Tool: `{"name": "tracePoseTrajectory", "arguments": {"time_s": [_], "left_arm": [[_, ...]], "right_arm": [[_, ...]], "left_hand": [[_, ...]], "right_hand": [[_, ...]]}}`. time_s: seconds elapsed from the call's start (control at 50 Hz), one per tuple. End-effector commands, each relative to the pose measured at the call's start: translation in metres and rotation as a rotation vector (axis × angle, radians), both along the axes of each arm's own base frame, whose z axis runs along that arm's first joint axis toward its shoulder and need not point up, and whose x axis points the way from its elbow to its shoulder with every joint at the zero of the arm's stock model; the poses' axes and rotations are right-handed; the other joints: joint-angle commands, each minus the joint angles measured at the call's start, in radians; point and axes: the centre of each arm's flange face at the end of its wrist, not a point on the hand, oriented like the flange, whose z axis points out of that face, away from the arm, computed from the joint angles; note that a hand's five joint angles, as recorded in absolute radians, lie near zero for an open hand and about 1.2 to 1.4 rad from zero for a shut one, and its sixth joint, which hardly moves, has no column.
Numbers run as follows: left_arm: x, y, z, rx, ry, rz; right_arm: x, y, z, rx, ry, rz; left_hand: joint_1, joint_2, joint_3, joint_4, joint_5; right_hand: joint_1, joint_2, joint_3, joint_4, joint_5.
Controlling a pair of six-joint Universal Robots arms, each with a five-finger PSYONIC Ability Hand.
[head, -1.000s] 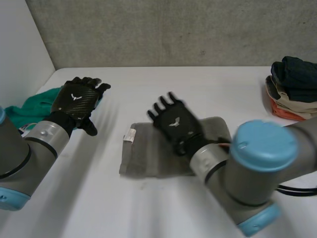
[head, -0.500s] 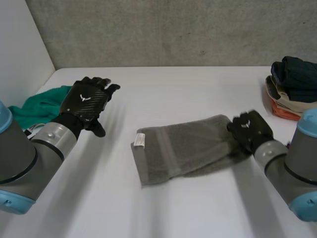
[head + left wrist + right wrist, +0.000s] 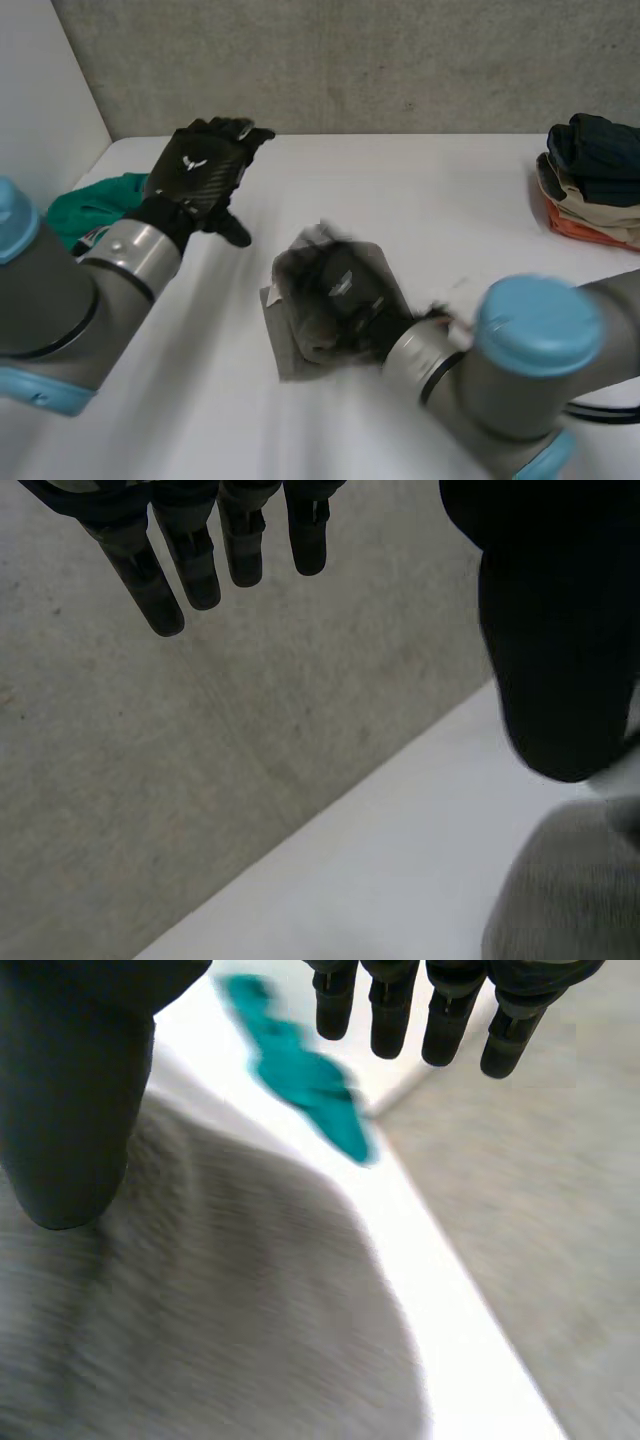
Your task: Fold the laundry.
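In the middle of the white table (image 3: 430,190) lies the grey towel (image 3: 295,350). It is gathered into a short, thick bundle rather than a flat rectangle. I judge this to be a fold in hand and not a finished one, since the edges look uneven and the bundle needs squaring and pressing flat.

Well to the right of the towel, at the table's edge, sits a stack of folded clothes (image 3: 590,185) in dark, beige and orange layers. That part of the laundry looks done. Well to the left of the towel a green cloth (image 3: 95,205) lies crumpled, partly behind the left arm, and it is not yet folded. So roughly one piece is under way and one is untouched.

The right hand (image 3: 345,285) is on the towel with cloth heaped around it. In its wrist view its fingers (image 3: 385,1020) are straight and stand well off the thumb, with the towel under the palm. It is spread wide, and I see no pinch.

The left hand (image 3: 200,165) hovers above the table, up and to the left of the towel and apart from it. Its fingers (image 3: 190,570) are straight and it carries nothing.

Nothing lies between the towel and the stack. Only the left arm crowds the green cloth.
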Motion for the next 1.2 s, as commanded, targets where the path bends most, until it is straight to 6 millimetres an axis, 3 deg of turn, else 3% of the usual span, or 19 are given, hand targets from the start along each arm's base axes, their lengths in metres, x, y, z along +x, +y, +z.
{"name": "tracePoseTrajectory", "arguments": {"time_s": [0.02,0.06,0.14,0.26,0.28,0.44,0.54,0.66,0.78,0.86,0.9,1.0,1.12,1.2], "left_arm": [[-0.055,0.014,0.005,0.000,0.069,-0.047],[-0.070,0.020,-0.002,0.013,0.064,-0.047],[-0.093,0.031,-0.030,0.085,0.010,-0.049],[-0.102,0.041,-0.074,0.205,-0.107,0.012],[-0.099,0.041,-0.087,0.234,-0.146,0.043],[-0.073,0.041,-0.115,0.334,-0.289,0.154],[-0.046,0.025,-0.119,0.365,-0.338,0.225],[-0.033,0.023,-0.120,0.352,-0.412,0.238],[-0.033,0.023,-0.101,0.305,-0.392,0.227],[-0.042,0.021,-0.076,0.253,-0.326,0.161],[-0.048,0.019,-0.064,0.226,-0.291,0.109],[-0.057,0.008,-0.025,0.151,-0.197,-0.045],[-0.073,0.008,0.012,0.111,-0.091,-0.260],[-0.078,0.014,0.026,0.165,-0.060,-0.395]], "right_arm": [[-0.064,-0.067,0.042,0.146,-0.271,-0.360],[-0.075,-0.069,0.048,0.205,-0.278,-0.416],[-0.076,-0.067,0.050,0.284,-0.237,-0.435],[-0.067,-0.075,0.021,0.409,-0.152,-0.442],[-0.063,-0.077,0.012,0.438,-0.131,-0.442],[-0.029,-0.063,-0.012,0.563,-0.060,-0.317],[-0.015,-0.054,-0.024,0.604,-0.037,-0.262],[-0.007,-0.054,-0.034,0.602,-0.013,-0.253],[-0.015,-0.062,-0.029,0.531,0.035,-0.321],[-0.018,-0.060,-0.005,0.425,0.041,-0.331],[-0.019,-0.054,0.009,0.373,0.036,-0.323],[-0.021,-0.032,0.019,0.301,-0.005,-0.287],[-0.012,0.020,-0.008,0.267,-0.002,-0.180],[-0.009,0.037,-0.029,0.253,0.018,-0.138]], "left_hand": [[0.028,0.014,0.010,0.016,-0.004],[0.028,0.014,0.010,0.016,-0.004],[0.028,0.014,0.010,0.016,-0.004],[0.025,0.011,0.007,0.013,-0.007],[0.025,0.011,0.007,0.013,-0.007],[0.014,-0.001,-0.005,0.001,-0.018],[0.022,0.008,0.004,0.010,-0.010],[0.022,0.008,0.004,0.010,-0.010],[0.017,0.002,-0.002,0.004,-0.016],[0.019,0.005,0.001,0.007,-0.013],[0.022,0.008,0.004,0.010,-0.010],[0.022,0.008,0.004,0.010,-0.010],[0.025,0.011,0.007,0.013,-0.007],[0.025,0.011,0.007,0.013,-0.007]], "right_hand": [[-0.047,-0.035,-0.035,-0.034,-0.046],[-0.047,-0.035,-0.035,-0.034,-0.046],[-0.047,-0.035,-0.035,-0.034,-0.046],[-0.047,-0.035,-0.035,-0.034,-0.046],[-0.047,-0.035,-0.035,-0.034,-0.046],[-0.047,-0.035,-0.035,-0.034,-0.046],[-0.047,-0.035,-0.035,-0.034,-0.046],[-0.047,-0.035,-0.035,-0.034,-0.046],[-0.047,-0.035,-0.035,-0.034,-0.046],[-0.047,-0.035,-0.035,-0.034,-0.046],[-0.047,-0.035,-0.035,-0.034,-0.046],[-0.047,-0.035,-0.035,-0.034,-0.046],[-0.047,-0.035,-0.035,-0.034,-0.046],[-0.047,-0.035,-0.035,-0.034,-0.046]]}}
